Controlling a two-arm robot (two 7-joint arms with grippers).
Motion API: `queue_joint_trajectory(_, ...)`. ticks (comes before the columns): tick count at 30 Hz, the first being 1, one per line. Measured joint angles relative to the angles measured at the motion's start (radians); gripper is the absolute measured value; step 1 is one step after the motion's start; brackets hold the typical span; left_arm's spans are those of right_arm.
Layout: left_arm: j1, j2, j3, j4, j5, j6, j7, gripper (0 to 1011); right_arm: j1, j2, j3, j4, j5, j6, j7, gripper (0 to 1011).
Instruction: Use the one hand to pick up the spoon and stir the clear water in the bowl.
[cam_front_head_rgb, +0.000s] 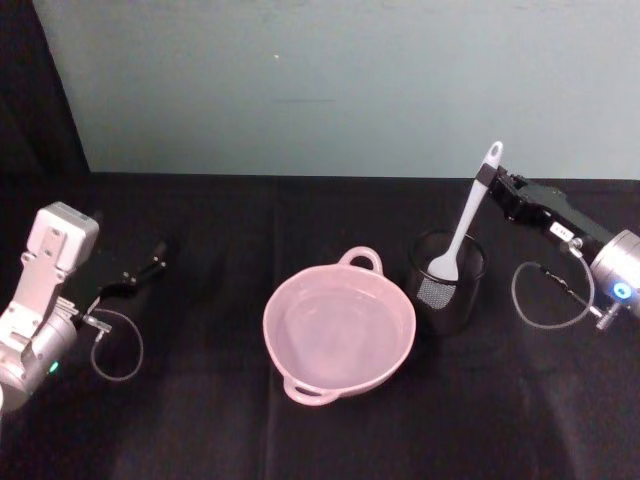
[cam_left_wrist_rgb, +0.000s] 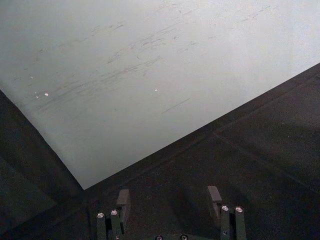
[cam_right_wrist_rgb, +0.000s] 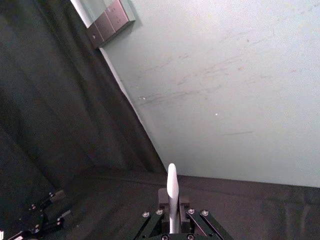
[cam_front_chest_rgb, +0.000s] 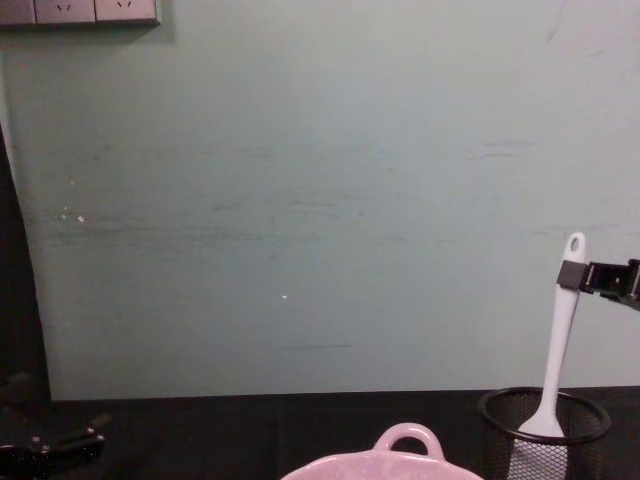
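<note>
The pink bowl (cam_front_head_rgb: 339, 335) sits in the middle of the black table (cam_front_head_rgb: 200, 420), with clear water in it and a small loop handle on its far rim. Take it as the marker for everything else.

Just to the right of the bowl, and a little farther back, stands a black mesh cup (cam_front_head_rgb: 447, 280). The two look close but whether they touch is hard to tell. The white spoon (cam_front_head_rgb: 464, 222) stands in that cup, its scoop end down inside the mesh and its long handle leaning up and away to the right, the holed tip at the top.

The right gripper (cam_front_head_rgb: 487, 178) reaches in from the right of the bowl, above and behind the cup, and its black fingers (cam_front_chest_rgb: 571, 275) are closed tight on the spoon's handle just below the hole. From the chest view the spoon (cam_front_chest_rgb: 556, 345) rises out of the cup (cam_front_chest_rgb: 543, 435) with the gripper (cam_front_chest_rgb: 573, 276) pinching it near the top; the wrist view shows the handle tip (cam_right_wrist_rgb: 171, 186) poking out between the closed fingers. The spoon's scoop is in the cup, not over the bowl.

Far to the left of the bowl, the left gripper (cam_front_head_rgb: 152, 262) rests low near the table, its two fingers (cam_left_wrist_rgb: 122, 200) spread apart and holding nothing.
</note>
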Motion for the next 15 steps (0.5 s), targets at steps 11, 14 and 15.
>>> queue_joint_trajectory(11,0.0,0.0,0.0,0.0,0.0,0.0,0.0,1005,0.031,-0.007,-0.031,0.072,0.034,0.007,0.033,109)
queue_joint_trajectory(14,0.0,0.0,0.0,0.0,0.0,0.0,0.0,1005,0.04,-0.006,-0.036,0.088,0.039,0.007,0.038,110)
queue_joint_trajectory(15,0.0,0.0,0.0,0.0,0.0,0.0,0.0,1005,0.042,-0.006,-0.037,0.093,0.041,0.008,0.04,110)
